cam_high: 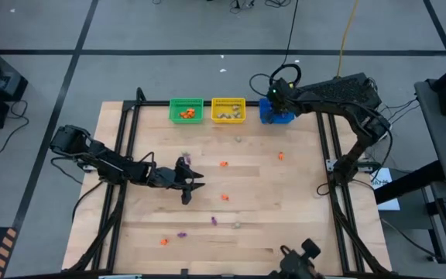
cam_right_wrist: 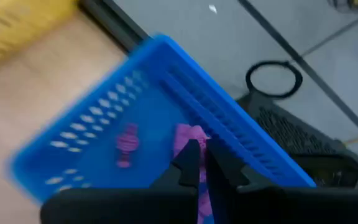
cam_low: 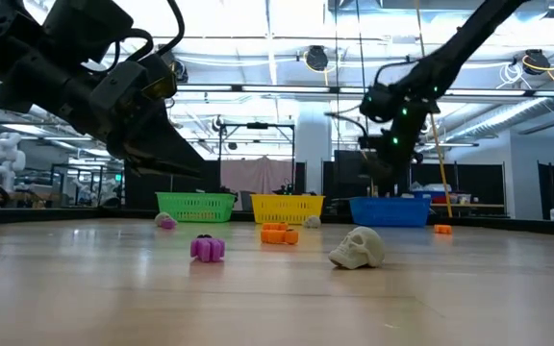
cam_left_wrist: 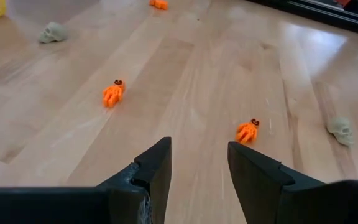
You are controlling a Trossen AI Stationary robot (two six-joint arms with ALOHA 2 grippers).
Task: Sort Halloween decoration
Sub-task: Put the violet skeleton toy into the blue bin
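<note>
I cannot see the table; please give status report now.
Left gripper open above table, empty. Right gripper shut on purple trinket over blue basket. Orange trinkets still loose. Nothing in way.

The surface (cam_high: 285,209) is pale, smooth wood planks; the blue basket (cam_right_wrist: 92,143) is perforated plastic; trinkets (cam_left_wrist: 112,93) look matt.

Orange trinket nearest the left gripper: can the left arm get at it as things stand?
Probably yes. The left gripper is open, low over bare table, and the orange trinket lies just ahead with nothing between them.

Two dark jointed arms, black cables, seemingly matte.
</note>
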